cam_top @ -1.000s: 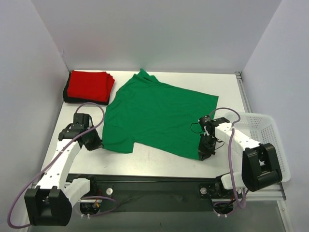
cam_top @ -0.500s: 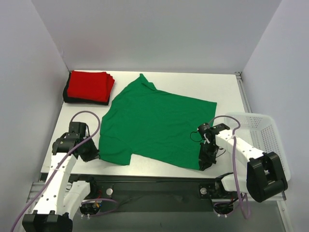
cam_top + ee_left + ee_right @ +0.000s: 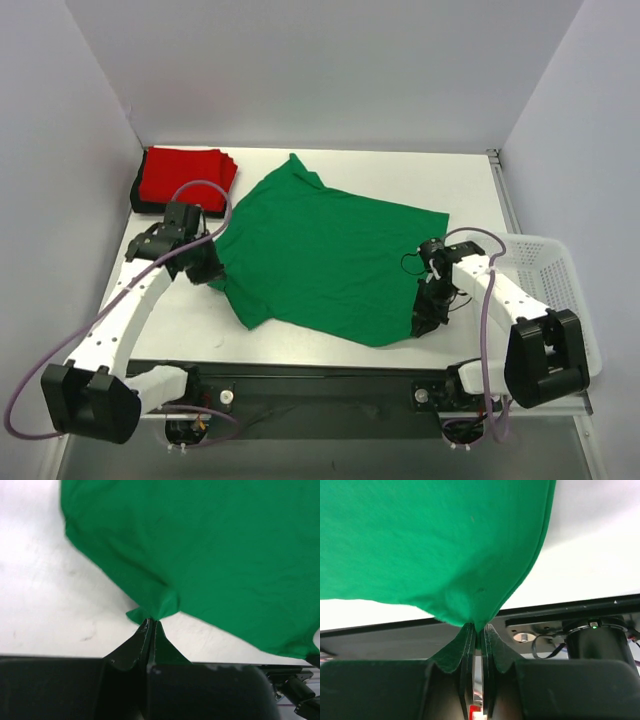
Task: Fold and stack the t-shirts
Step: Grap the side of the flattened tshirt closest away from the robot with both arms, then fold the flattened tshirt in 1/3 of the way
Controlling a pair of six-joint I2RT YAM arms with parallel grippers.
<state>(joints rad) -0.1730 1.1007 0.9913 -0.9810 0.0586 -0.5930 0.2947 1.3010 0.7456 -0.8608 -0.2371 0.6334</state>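
Green t-shirt (image 3: pixel 330 255) lies spread flat mid-worktop, skewed, with one tip toward the far edge. Left gripper (image 3: pixel 150 623) sits at its left side, fingers pinched tight on a bunched bit of the edge. Right gripper (image 3: pixel 477 628) is at the near-right corner of the shirt, clamped on the hem. Red t-shirts (image 3: pixel 185 175) sit folded on a black t-shirt (image 3: pixel 138 198) in the far-left corner, near the green one. White mesh basket (image 3: pixel 560 270) hangs off the right edge.
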